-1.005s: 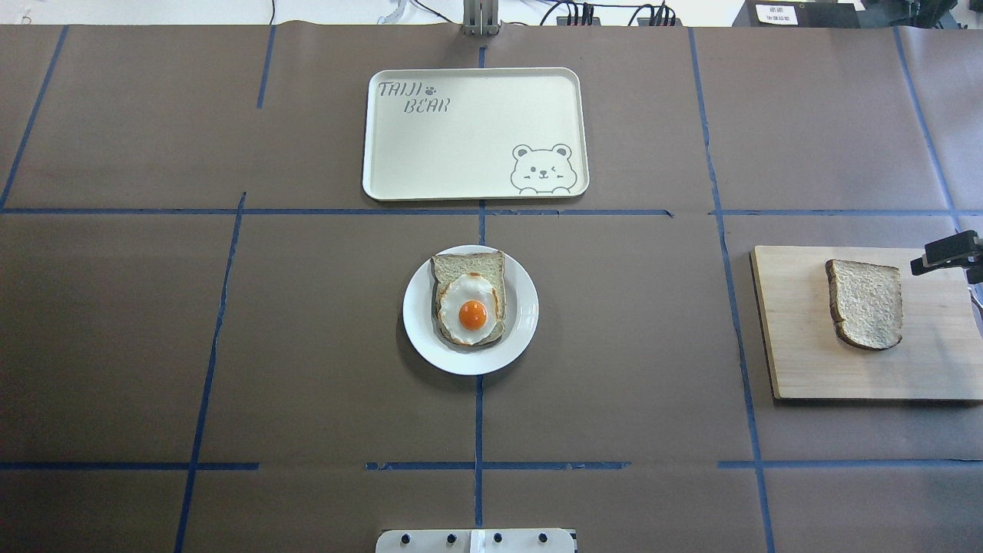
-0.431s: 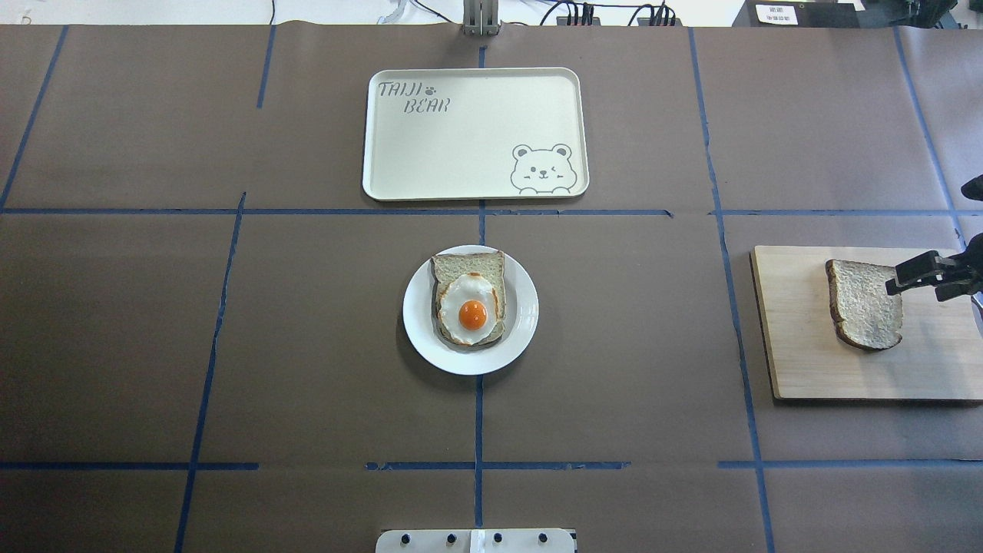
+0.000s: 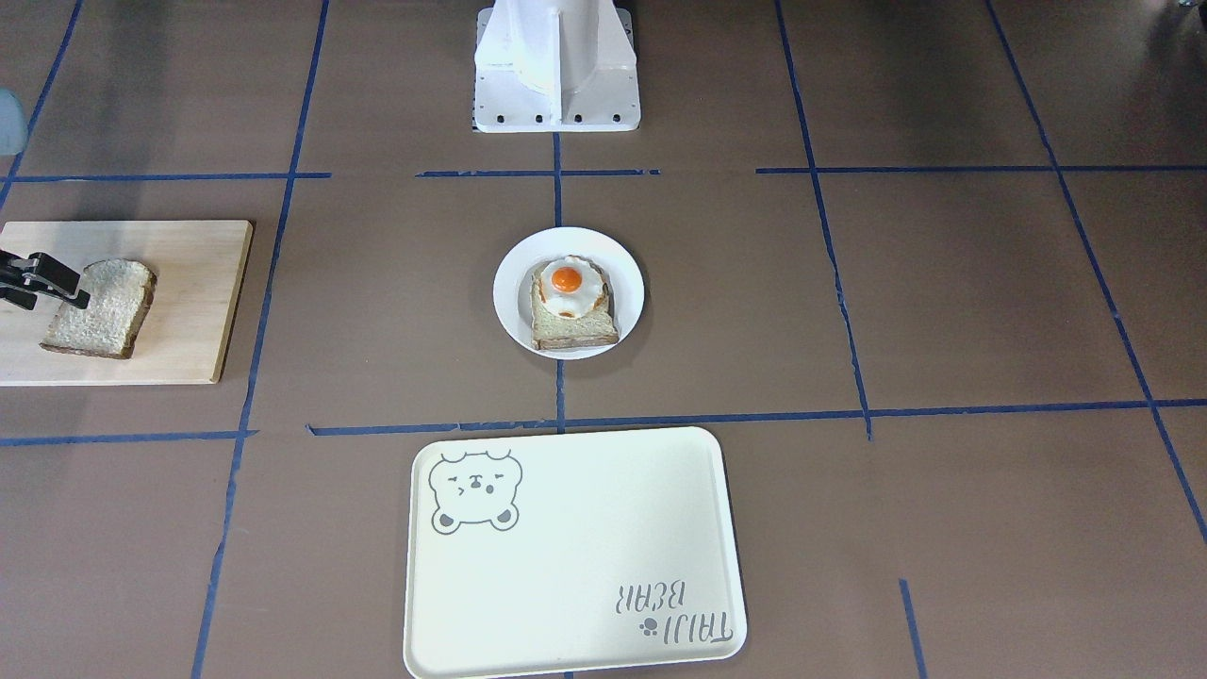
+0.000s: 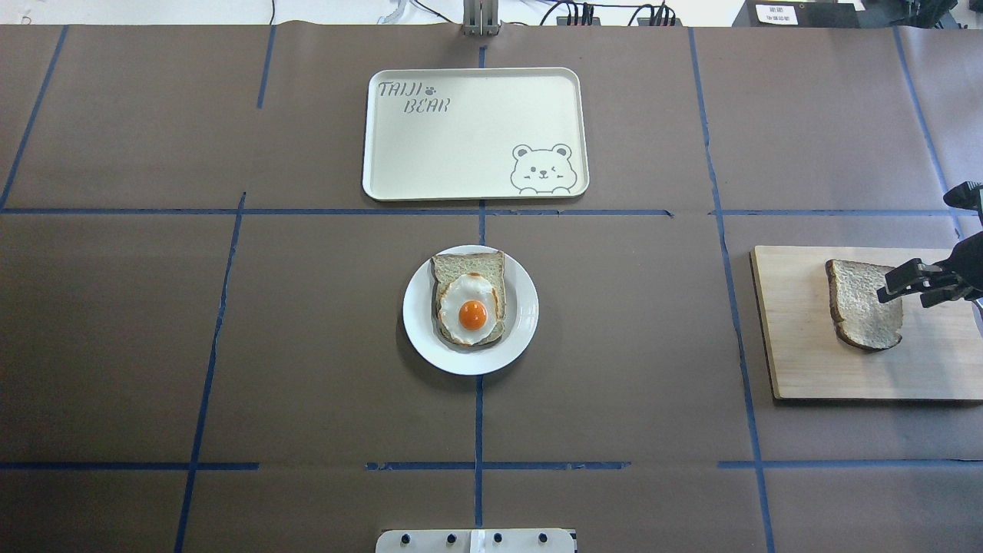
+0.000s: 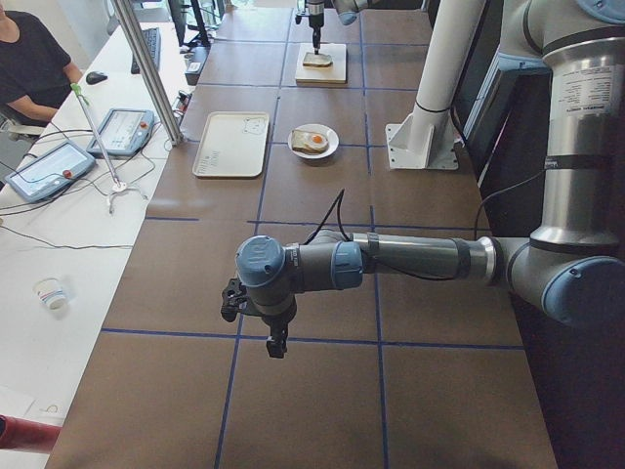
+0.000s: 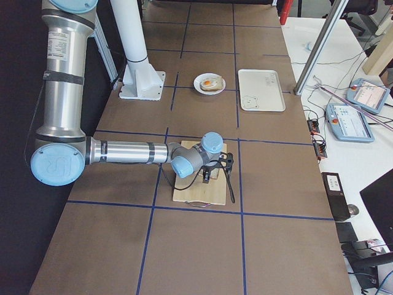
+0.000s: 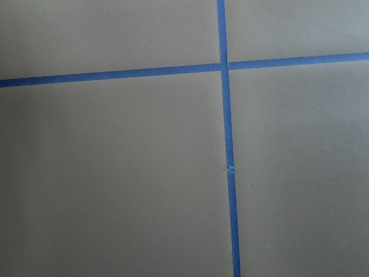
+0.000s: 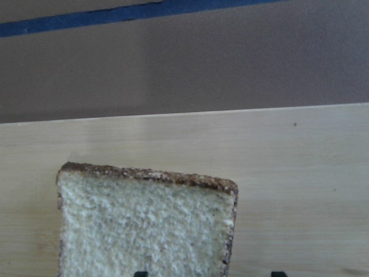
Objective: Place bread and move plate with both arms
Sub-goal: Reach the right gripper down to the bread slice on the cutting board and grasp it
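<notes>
Pale speckled bread (image 4: 862, 303), dark crust, flat on wooden board (image 4: 806, 361), right hand (image 4: 906, 293) open, empty, above it

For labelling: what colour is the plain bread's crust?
Dark brown; the bread shows best in right wrist view.

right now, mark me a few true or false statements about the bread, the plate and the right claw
1. The bread lies on the wooden board. True.
2. The plate sits on the tray. False: it sits on the table, on the robot's side of the tray.
3. The right claw is shut on the bread. False: it is open at the slice's edge.
4. An egg-topped slice is on the plate. True.
</notes>
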`<control>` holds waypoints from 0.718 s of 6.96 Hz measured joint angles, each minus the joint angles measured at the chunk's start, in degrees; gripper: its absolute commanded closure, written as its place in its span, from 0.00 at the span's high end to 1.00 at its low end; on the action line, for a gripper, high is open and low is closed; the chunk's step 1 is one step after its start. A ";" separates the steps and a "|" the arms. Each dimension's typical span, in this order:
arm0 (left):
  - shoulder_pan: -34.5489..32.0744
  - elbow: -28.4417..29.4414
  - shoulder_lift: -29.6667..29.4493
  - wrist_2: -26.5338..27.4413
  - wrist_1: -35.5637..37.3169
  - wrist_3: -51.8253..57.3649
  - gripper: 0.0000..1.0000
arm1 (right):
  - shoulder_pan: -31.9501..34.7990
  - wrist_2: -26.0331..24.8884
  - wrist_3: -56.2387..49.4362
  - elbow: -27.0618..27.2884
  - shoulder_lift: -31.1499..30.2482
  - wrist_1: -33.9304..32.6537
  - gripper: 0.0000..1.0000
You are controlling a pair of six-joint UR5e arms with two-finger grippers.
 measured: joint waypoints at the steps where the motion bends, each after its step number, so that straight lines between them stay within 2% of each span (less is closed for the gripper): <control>1: 0.00 0.00 -0.09 0.00 0.00 0.00 1.00 | -0.14 -0.13 -0.01 -0.76 0.56 0.00 0.73; 5: -0.01 -0.05 -0.41 0.00 0.00 0.00 1.00 | -0.51 -0.42 -0.03 -1.68 0.96 0.00 0.72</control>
